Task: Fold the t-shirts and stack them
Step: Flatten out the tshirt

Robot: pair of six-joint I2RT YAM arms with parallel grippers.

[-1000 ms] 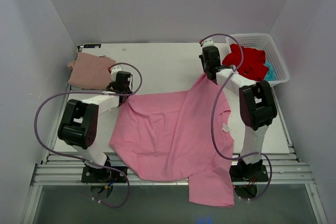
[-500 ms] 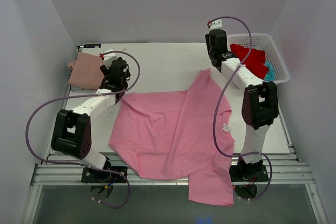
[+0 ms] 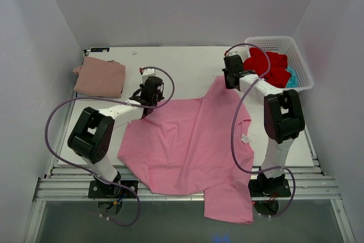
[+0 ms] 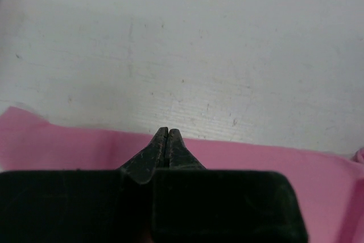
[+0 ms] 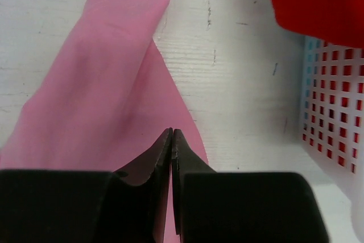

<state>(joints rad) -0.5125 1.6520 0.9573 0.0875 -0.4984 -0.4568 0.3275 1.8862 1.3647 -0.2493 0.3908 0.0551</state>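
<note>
The bright pink t-shirt (image 3: 187, 140) lies spread on the table, its near end hanging over the front edge and its white neck label (image 3: 244, 138) at the right. My left gripper (image 3: 148, 102) is shut and empty at the shirt's far left edge (image 4: 68, 146). My right gripper (image 3: 228, 86) is shut and empty over the shirt's far corner (image 5: 108, 83). A dusty rose t-shirt (image 3: 100, 77) lies folded at the back left. A red t-shirt (image 3: 267, 66) and a teal one (image 3: 291, 78) sit in the basket.
The white latticed basket (image 3: 298, 55) stands at the back right; its wall (image 5: 335, 118) shows in the right wrist view beside my right gripper. Bare white table (image 3: 182, 66) lies between the two arms at the back. Grey walls close in on both sides.
My left gripper swung right from beside the dusty rose shirt to the pink shirt's far edge. My right gripper rose toward the back, then came down to the pink shirt's far corner.
</note>
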